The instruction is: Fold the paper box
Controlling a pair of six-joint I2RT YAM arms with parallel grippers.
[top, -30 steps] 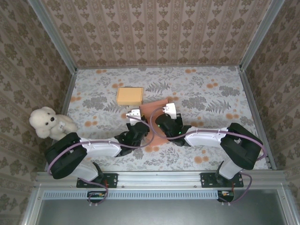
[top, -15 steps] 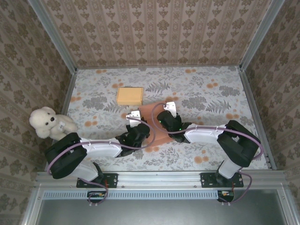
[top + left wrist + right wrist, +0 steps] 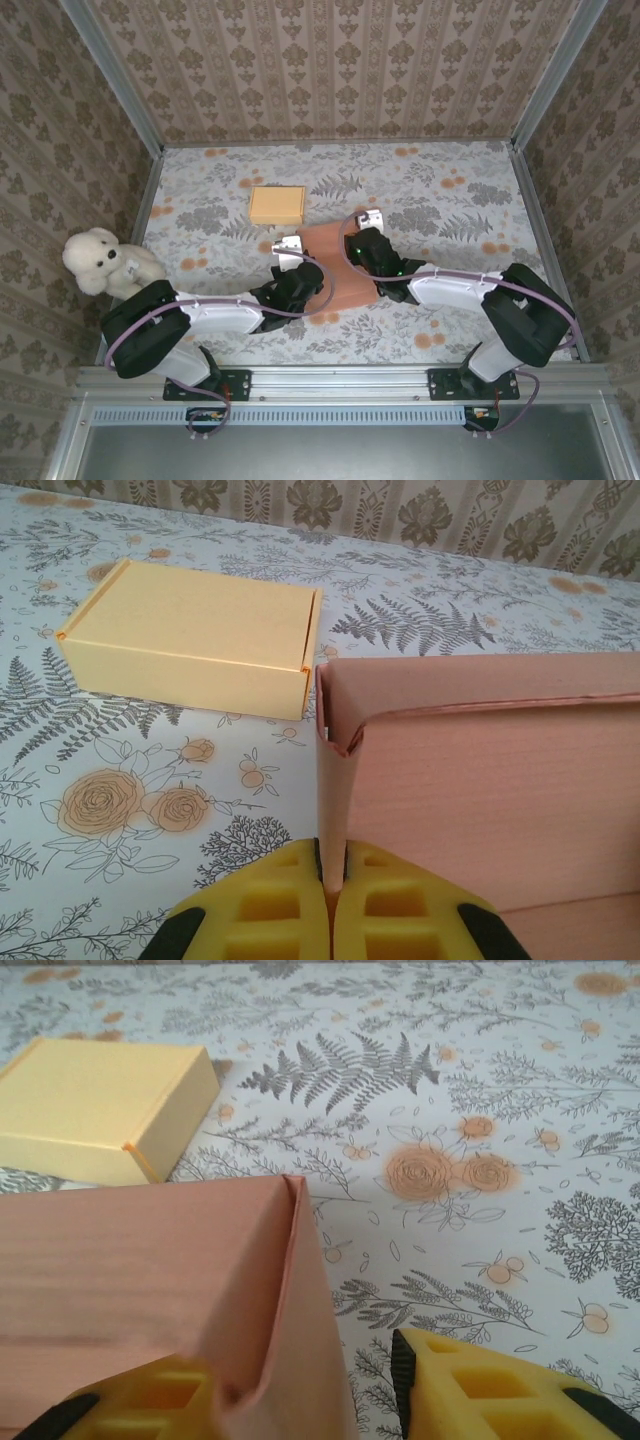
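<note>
A: Nearest the lens, the left end effector [image 3: 333, 880] is clamped tight on the upright side wall of the paper box [image 3: 480, 780], pads flat on either side. I'd say that anchors the corner while it takes shape

B: And the right end effector [image 3: 310, 1400]?

A: Jaws partly spread, straddling the opposite corner, with one pad against the cardboard and the other clear (no squeeze there)

B: So the box sits in the middle of the table [image 3: 120, 780], between the arms

A: Yes, and just beyond it is the closed yellow box [image 3: 190, 630], apart, perhaps a finished example
</note>
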